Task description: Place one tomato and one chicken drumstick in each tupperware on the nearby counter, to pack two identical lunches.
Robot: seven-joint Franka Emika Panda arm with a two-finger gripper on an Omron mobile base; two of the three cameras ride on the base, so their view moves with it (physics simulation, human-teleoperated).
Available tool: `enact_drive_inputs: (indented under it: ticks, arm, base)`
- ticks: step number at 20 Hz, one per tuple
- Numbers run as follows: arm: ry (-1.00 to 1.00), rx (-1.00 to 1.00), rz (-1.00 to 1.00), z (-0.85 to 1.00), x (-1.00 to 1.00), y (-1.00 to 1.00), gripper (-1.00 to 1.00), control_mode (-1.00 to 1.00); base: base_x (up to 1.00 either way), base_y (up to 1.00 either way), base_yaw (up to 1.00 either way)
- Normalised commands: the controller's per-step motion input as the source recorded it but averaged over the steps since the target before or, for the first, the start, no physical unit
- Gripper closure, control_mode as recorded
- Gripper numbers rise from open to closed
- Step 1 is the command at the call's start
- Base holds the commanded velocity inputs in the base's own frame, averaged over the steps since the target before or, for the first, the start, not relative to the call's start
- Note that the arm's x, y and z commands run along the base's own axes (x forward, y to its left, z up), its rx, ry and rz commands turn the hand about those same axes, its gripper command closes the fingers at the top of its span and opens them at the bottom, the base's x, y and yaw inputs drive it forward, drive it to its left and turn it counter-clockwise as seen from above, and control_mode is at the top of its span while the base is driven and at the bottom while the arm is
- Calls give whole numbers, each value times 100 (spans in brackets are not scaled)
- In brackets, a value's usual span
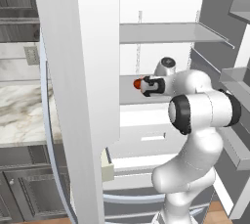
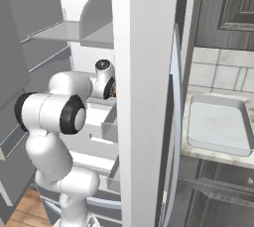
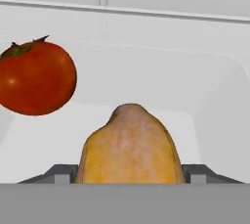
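Inside the fridge, our pincer [image 3: 129, 181] closed on the drumstick [image 3: 128, 147], a tomato [image 3: 35, 77] at ten o'clock; we judged a straight, slow withdrawal past the shelf [image 1: 161, 32] wisest.

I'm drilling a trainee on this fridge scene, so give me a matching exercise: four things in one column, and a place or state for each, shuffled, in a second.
Things:
1. tomato
2. chicken drumstick
3. tupperware
4. claw

Places or states:
A. on the marble counter, to the right of the fridge door
B. reaching onto a fridge shelf
C. lying between the fingertips in the hand view
D. upper left in the hand view

Pairs: 1-D, 2-C, 3-A, 4-B
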Motion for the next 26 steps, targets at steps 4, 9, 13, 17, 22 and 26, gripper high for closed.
enact_drive_inputs:
  ticks: [4, 9, 13, 17, 22, 26]
  arm:
    - [-17, 0, 1, 25, -99, 30, 100, -100]
    - [-11, 0, 7, 57, -67, 16, 100, -100]
    - [-6, 0, 9, 29, -59, 0, 100, -100]
    - [0, 0, 2, 1, -17, 0, 100, 100]
    - [0, 0, 0, 0, 0, 0, 100, 100]
    - [0, 0, 0, 0, 0, 0, 100, 100]
  base:
    - [0, 0, 0]
    - [0, 0, 0]
    - [0, 0, 0]
    - [-67, 0, 8]
    - [-100, 10, 6]
    - [-98, 10, 0]
